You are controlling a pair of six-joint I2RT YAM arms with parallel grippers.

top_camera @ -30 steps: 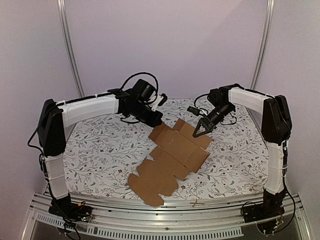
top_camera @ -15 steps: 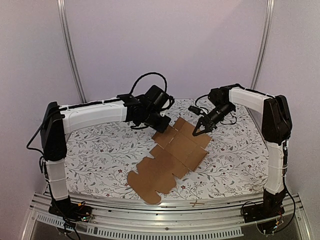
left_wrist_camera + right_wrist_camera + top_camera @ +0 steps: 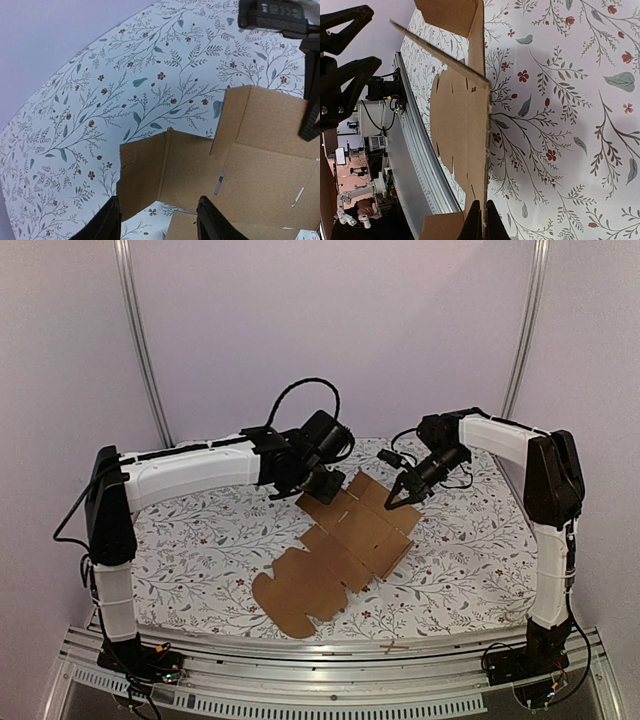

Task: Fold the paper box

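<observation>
Top external view: over the last second the left end effector (image 3: 322,485) has swung over the far-left flap of the paper box (image 3: 335,555) and parted its fingers (image 3: 107,222), which hang above that flap without gripping. The right end effector (image 3: 392,505) stays clamped on the far-right flap's edge. The box lies across the counter's (image 3: 200,530) middle, reaching toward the near edge.
</observation>
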